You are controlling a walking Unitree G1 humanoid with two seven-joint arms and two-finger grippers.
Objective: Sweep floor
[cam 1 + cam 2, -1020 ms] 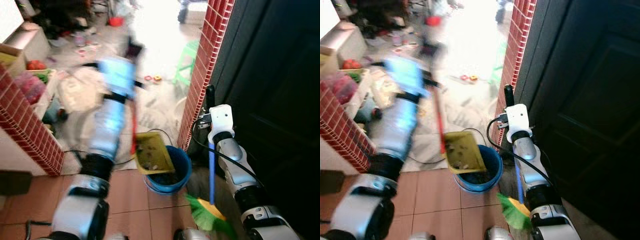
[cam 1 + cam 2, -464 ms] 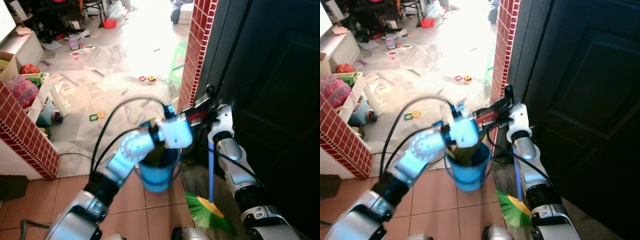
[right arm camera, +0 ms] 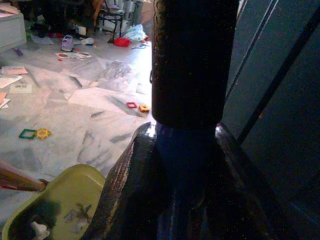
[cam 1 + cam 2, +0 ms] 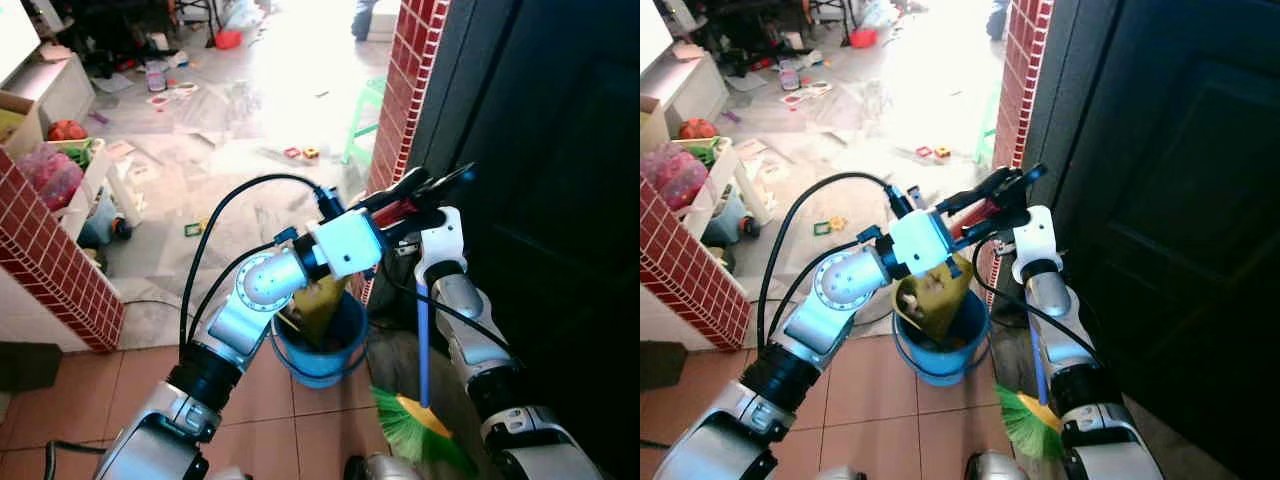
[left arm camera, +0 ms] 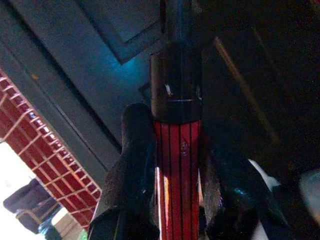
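Left end effector (image 4: 425, 190) is clamping the red dustpan handle (image 5: 176, 175), tipping the yellow dustpan (image 4: 930, 295) into the blue bucket (image 4: 325, 350) at 6 o'clock. Right end effector (image 3: 185, 165) is gripping the blue broom handle (image 4: 423, 340); green bristles (image 4: 410, 428) are resting on the floor.

The left gripper (image 4: 425, 196) reaches across with its jaws clamped tight, while the right gripper (image 3: 185, 165) points level forward, jaws also clamped.
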